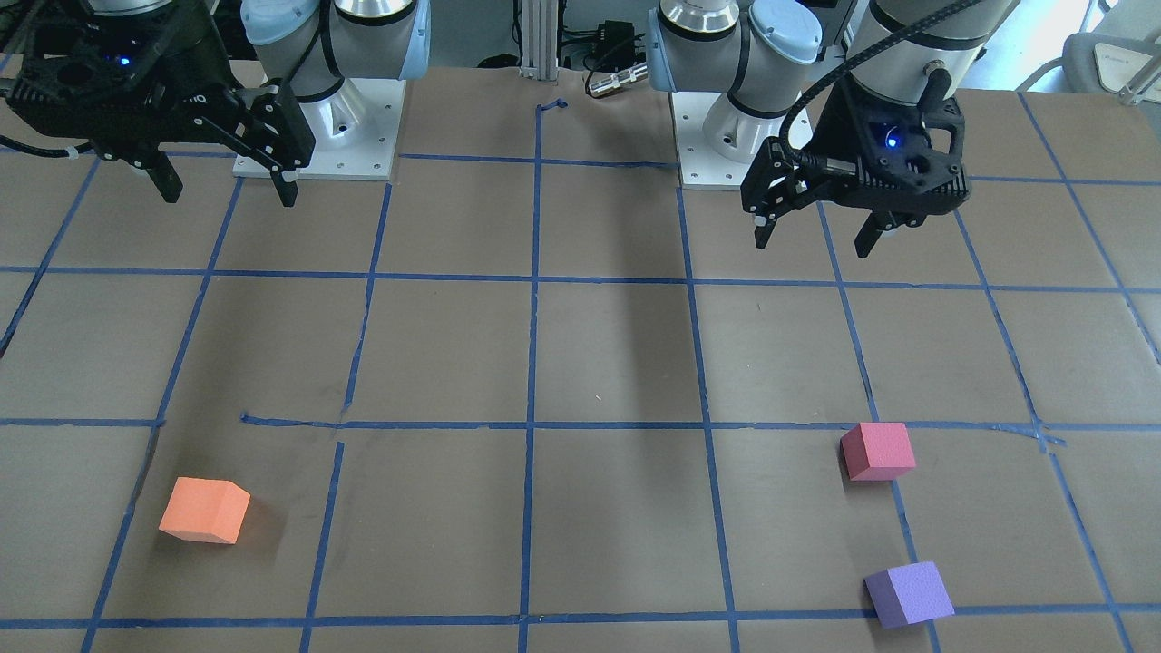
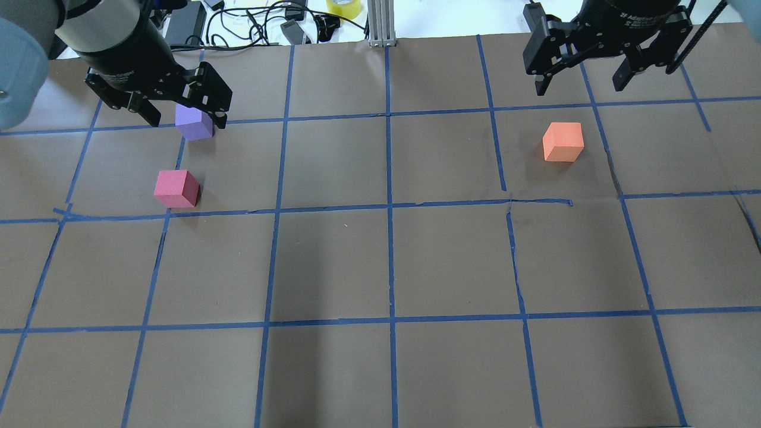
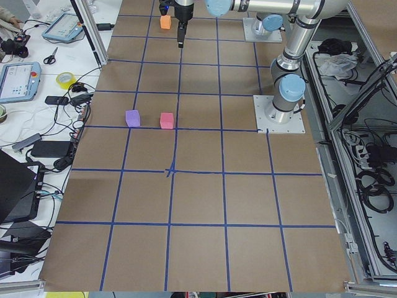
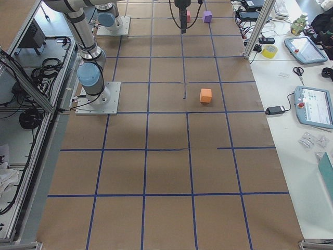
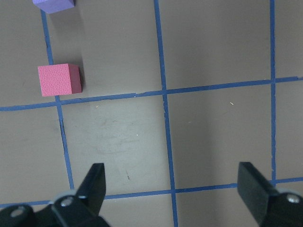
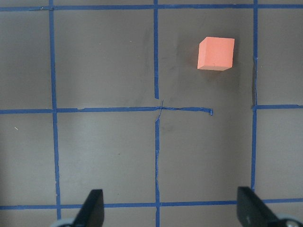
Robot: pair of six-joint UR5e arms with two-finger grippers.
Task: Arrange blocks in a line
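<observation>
1. Left gripper (image 1: 814, 238) hangs above the table (image 1: 617, 363), close in front of its own base. Its fingers point down and the jaws are spread wide, with nothing between them.
2. Right gripper (image 1: 229, 190) mirrors it on the other side, up off the paper. Its jaws are equally wide apart and it carries nothing.
3. On the left wrist camera, the two fingertips (image 5: 97, 182) frame bare brown paper and blue tape. The pinkish-red block (image 5: 59, 80) sits well ahead of them, at a tape crossing.
4. The purple block (image 1: 908, 594) lies just beyond the pinkish-red one, further out from the robot. Both are on the robot's left half, near each other but not touching.
5. The orange block (image 1: 204, 510) sits alone on the robot's right half, well apart from the other two. It is out ahead of the right gripper and turned slightly against the grid.
6. Trouble spots: the wrist camera cuts the purple block off at its top edge, showing only a sliver. From overhead, a left finger covers one edge of that block, so the gripper looks as if it straddles it. The front view shows the two well apart.
7. In the side views only the near gripper shows, small at the top edge and too tiny to read.
</observation>
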